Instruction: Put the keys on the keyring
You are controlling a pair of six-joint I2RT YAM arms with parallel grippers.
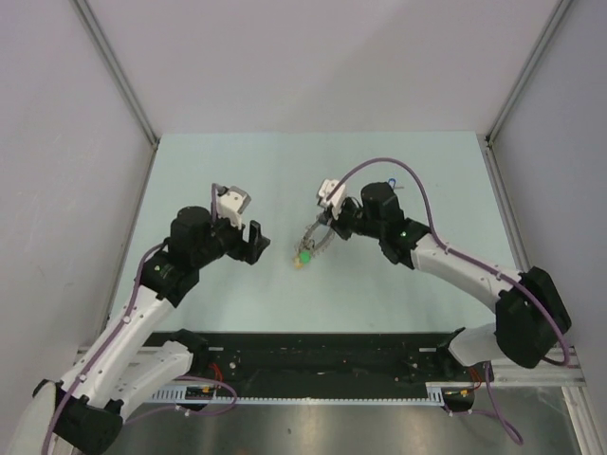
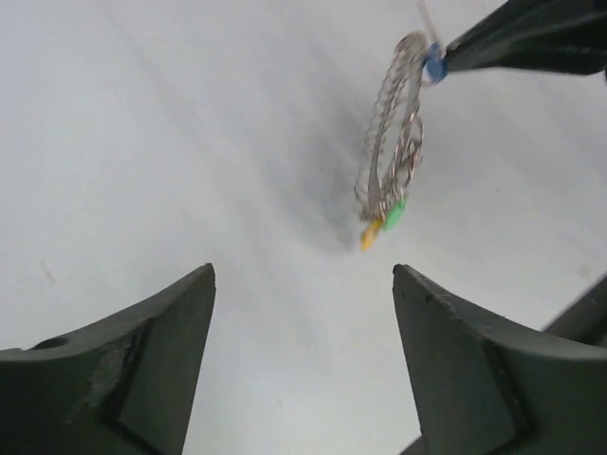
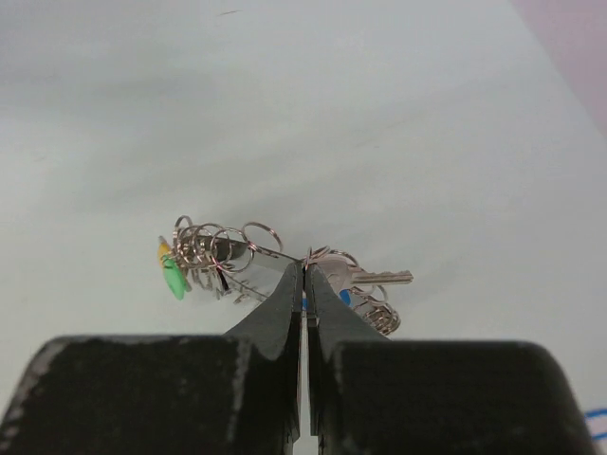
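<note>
Fingers (image 2: pixel 123 379) spread wide; the keyring (image 2: pixel 391 152) hangs upright beyond them.

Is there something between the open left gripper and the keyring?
Nothing visible. Only table surface shows between the left gripper and the keyring, which the shut right gripper holds up.

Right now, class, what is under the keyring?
Bare table and the ring's shadow. The right claw holds the keyring up; the spot beneath its green tag is in plain view.
</note>
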